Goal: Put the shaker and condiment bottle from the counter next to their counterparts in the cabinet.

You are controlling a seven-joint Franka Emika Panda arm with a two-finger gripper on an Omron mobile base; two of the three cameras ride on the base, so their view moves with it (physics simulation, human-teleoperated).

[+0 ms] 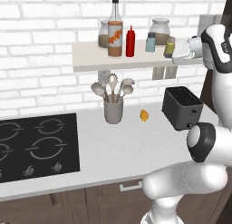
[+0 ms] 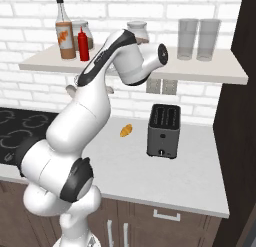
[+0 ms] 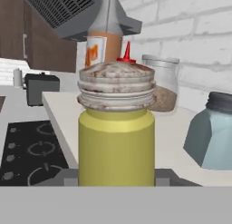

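- The small yellow-olive cylindrical shaker (image 3: 116, 148) has a ribbed, speckled silver-grey cap and stands upright on the long pale beige shelf board (image 1: 90, 60), just beside the pale blue shaker with a grey cap (image 1: 150, 42).
- From the left base camera the yellow-olive shaker (image 1: 169, 47) sits near the shelf board's middle, between the pale blue shaker and the white hand.
- Its base is cut off at the bottom of the hand camera's picture, and in the right base view the arm covers that part of the shelf.
- The two-finger gripper (image 1: 180, 51) meets the shaker from the side; dark finger tips (image 3: 170, 177) show low on either flank of the yellow body, apparently clamped on it, though actual contact is hard to make out.
- Further along the shelf from the pale blue shaker stands the small red squeeze bottle with a tapered nozzle (image 1: 130, 41), just beside the tall clear glass bottle with an orange label and black spout (image 1: 115, 33).
- Glass jars (image 1: 160, 30) of brown contents stand behind them against the white brick.
- Below the shelf lies the light grey-white counter (image 1: 118, 146).
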